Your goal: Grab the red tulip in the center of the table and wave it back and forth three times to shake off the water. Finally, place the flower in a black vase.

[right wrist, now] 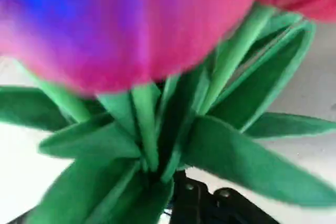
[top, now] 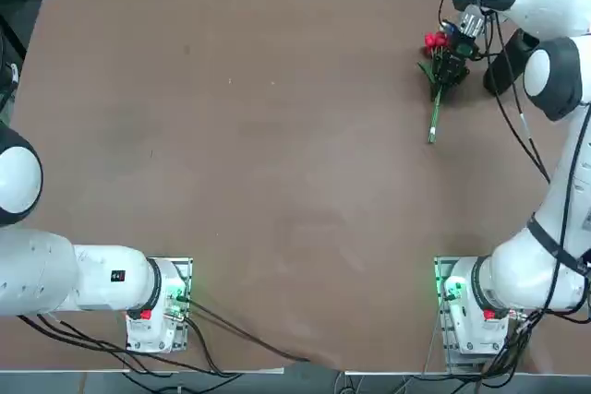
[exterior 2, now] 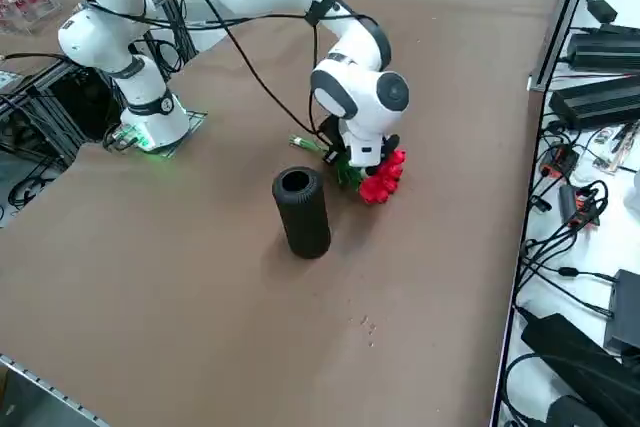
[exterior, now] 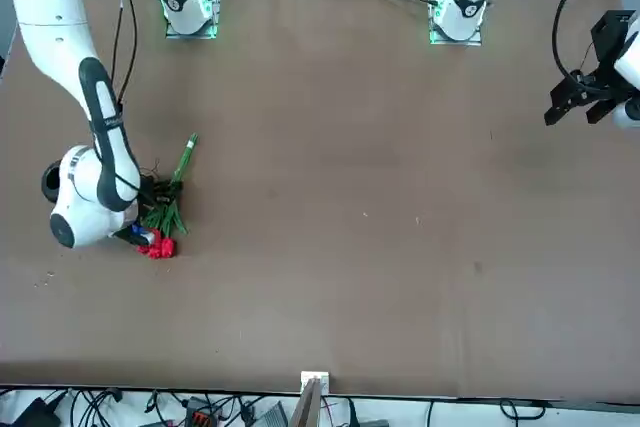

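Where the red tulip [top: 438, 69] lies, at the upper right of the top view, you see its red heads pointing to the top edge and its stem end resting on the table [top: 277, 182]. The right gripper [top: 450, 64] is at the leaves; it clamps them. The black vase [exterior 2: 302, 211] stands upright just beside the bunch.

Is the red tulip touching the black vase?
Apart. In the right side view, a strip of bare table shows between the red tulip, held low by the right gripper, and the upright black vase.
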Motion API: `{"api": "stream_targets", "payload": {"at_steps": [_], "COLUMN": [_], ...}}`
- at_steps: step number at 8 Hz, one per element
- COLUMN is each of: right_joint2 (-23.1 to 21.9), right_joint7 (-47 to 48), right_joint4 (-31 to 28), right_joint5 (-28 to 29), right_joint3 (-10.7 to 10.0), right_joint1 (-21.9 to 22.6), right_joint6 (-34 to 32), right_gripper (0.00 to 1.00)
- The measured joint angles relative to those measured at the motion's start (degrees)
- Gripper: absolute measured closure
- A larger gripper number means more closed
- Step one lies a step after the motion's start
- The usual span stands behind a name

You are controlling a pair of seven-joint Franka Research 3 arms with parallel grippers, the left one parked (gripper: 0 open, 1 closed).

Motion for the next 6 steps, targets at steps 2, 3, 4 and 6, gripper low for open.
{"api": "stream_targets", "payload": {"at_steps": [2,3,4,6], "right_joint2": [-1.89,-3.90,-6.66,-13.26], "right_joint7": [0.21,0.76,1.59,5.19], "right_joint4": [0.90,1.32,1.67,2.01], "right_joint5": [0.00,-0.01,-0.01,-0.67], "right_joint3": [-0.01,-0.01,-0.02,-0.16], "right_joint1": [0.00,0.00,-0.01,-0.01], "right_joint6": [0.45,1.19,2.19,4.43], "right_gripper": [0.85,0.85,0.85,0.85]}}
